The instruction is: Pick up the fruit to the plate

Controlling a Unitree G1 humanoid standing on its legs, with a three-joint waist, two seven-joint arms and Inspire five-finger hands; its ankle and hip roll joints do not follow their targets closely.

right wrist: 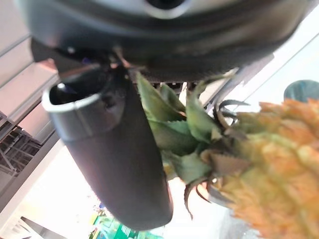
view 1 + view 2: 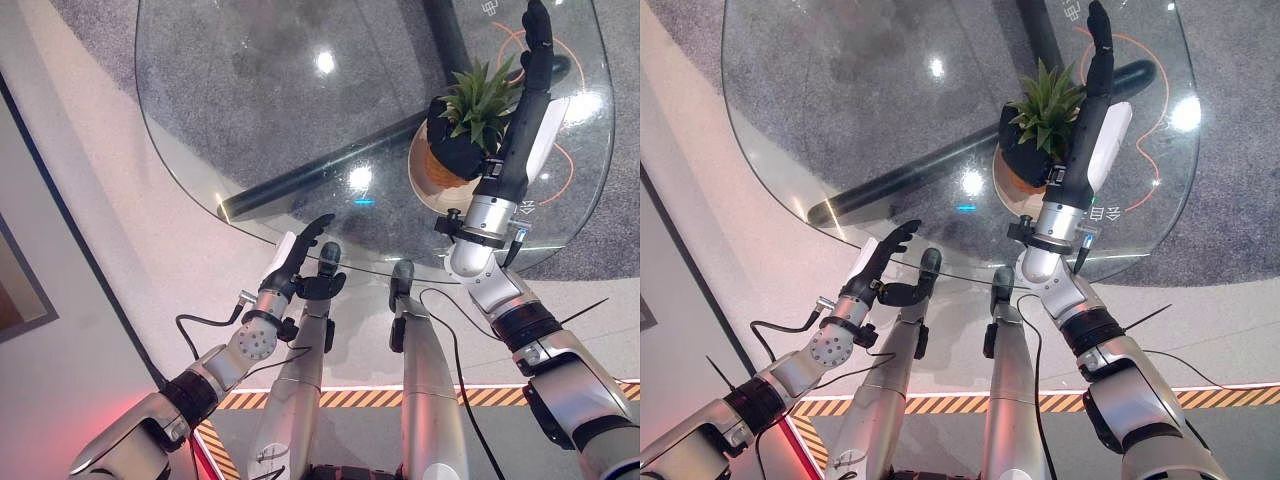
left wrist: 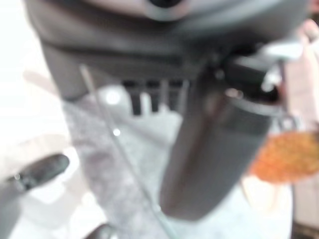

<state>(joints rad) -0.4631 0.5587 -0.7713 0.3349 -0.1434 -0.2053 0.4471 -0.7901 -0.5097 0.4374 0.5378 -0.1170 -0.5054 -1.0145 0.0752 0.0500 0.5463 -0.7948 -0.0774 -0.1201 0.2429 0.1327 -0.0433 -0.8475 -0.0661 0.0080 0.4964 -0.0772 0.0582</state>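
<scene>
While a round glass table (image 2: 250, 110) spans the upper part of both eye views, its dark tubular base (image 2: 310, 172) showing through the top above grey carpet (image 2: 90, 15), the robot's right arm reaches up and across the table's near right edge. Below the table's rim lies pale flooring (image 2: 120, 270), with a strip of yellow-and-black hazard tape (image 2: 340, 398) running across it nearer the robot.

On the right side of the glass sits a pale round plate (image 2: 420, 178), and on it rests the pineapple (image 2: 447, 160), its orange body on the plate and its green leafy crown (image 2: 482, 102) fanning out over it. The right hand (image 2: 455, 140) is open beside the pineapple, its dark thumb next to the crown, while the fingers stick out straight together, pointing away across the table. From the right wrist view, the pineapple (image 1: 269, 169) sits close against the hand (image 1: 114, 164), leaves brushing the thumb.

At the table's near edge, the left hand (image 2: 300, 258) hovers with its fingers loosely spread and holding nothing, its black thumb (image 2: 282, 252) held out beside them, the forearm angled up from the lower left.
</scene>
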